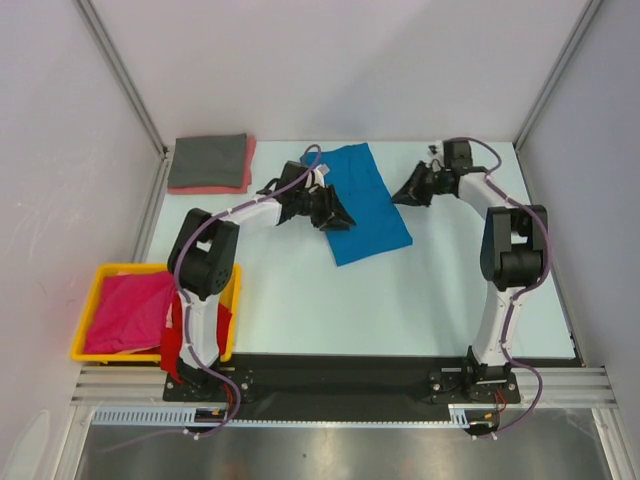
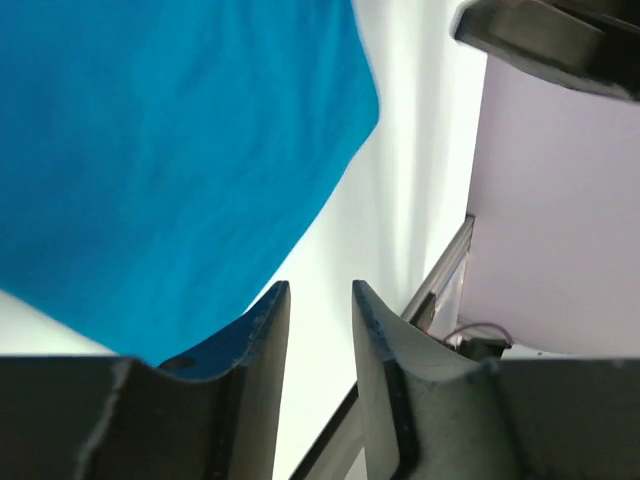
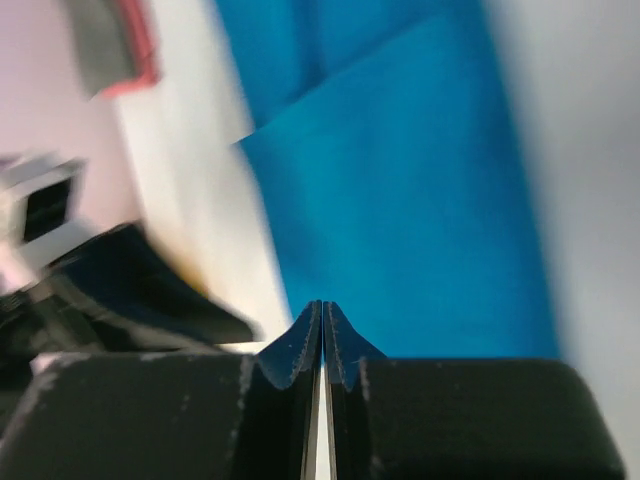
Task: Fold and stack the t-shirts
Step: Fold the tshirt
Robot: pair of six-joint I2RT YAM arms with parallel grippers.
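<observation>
We see the bright blue t-shirt [image 1: 365,205] folded flat mid-table. Left gripper [image 2: 320,295], jaws parted and empty, sits at its left edge; right gripper [image 3: 322,312], closed on nothing, is by its right edge. A dark grey t-shirt [image 1: 208,158] lies on a salmon pink t-shirt [image 1: 215,188] at the far left.

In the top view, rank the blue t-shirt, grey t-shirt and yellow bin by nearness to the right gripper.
1. blue t-shirt, just left of the right gripper.
2. grey t-shirt, folded at the back-left corner.
3. yellow bin, at the near-left edge.
</observation>
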